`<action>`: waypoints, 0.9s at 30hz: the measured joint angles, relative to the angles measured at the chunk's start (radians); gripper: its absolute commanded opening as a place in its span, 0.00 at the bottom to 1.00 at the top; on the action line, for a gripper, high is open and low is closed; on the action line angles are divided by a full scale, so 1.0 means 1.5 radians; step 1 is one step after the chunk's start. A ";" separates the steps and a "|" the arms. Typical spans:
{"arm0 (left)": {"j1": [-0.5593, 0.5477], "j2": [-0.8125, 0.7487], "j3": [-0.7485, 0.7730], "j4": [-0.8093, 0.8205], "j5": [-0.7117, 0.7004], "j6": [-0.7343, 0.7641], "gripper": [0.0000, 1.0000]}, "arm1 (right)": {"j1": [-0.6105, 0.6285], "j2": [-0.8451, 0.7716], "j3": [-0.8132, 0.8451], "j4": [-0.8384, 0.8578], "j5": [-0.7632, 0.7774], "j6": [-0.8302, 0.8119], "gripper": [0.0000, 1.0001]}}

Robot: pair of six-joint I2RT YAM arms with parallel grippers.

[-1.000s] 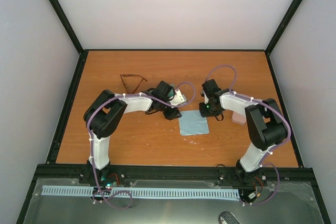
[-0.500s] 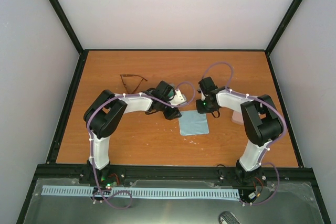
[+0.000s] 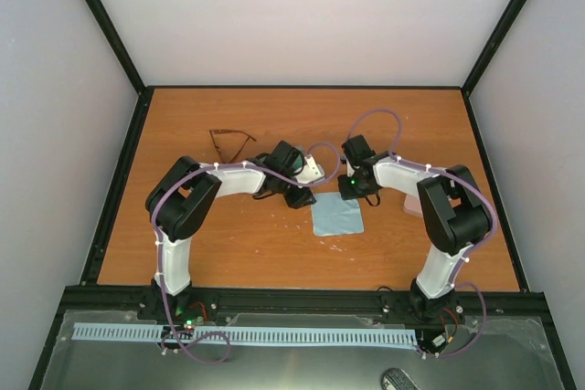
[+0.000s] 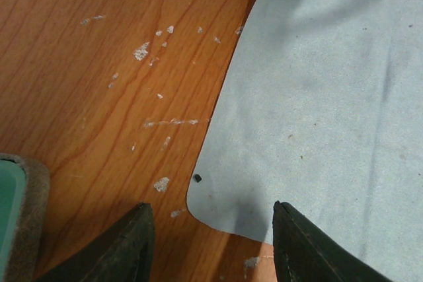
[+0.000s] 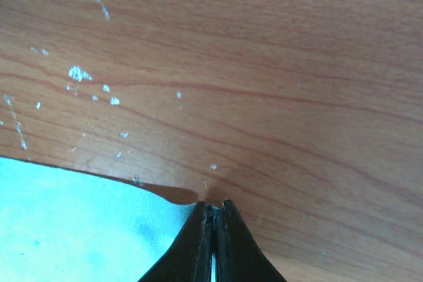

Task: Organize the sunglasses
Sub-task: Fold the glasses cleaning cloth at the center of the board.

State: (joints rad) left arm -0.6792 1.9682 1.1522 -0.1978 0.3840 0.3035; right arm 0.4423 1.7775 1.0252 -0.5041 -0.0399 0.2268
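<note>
Dark brown wire-framed sunglasses [image 3: 230, 142] lie on the table at the far left, apart from both arms. A light blue cloth [image 3: 336, 216] lies flat in the middle. My right gripper [image 3: 351, 196] is at the cloth's far right corner, and in the right wrist view it [image 5: 213, 214] is shut with the edge of the cloth [image 5: 79, 229] pinched between its tips. My left gripper [image 3: 305, 200] hovers at the far left corner. In the left wrist view it [image 4: 211, 236] is open, with the corner of the cloth [image 4: 317, 97] between its fingers [image 4: 119, 249].
An open grey case with a green lining [image 4: 16, 216] sits just beyond my left gripper, also seen from above [image 3: 311, 168]. A pink case [image 3: 413, 205] lies right of the cloth, partly under my right arm. Black rails [image 3: 119, 180] edge the wooden table.
My right gripper has shifted slightly left to the cloth's corner and shut on it. The left arm, the cloth and the sunglasses have not moved.
</note>
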 measured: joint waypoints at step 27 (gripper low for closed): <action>-0.029 0.013 0.006 0.016 -0.012 -0.004 0.01 | 0.004 -0.027 -0.025 -0.020 0.011 0.006 0.03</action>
State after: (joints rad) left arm -0.7231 1.9873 1.1606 -0.1734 0.3653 0.2970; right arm 0.4477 1.7374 0.9878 -0.5343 -0.0235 0.2359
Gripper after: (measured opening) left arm 0.011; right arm 0.029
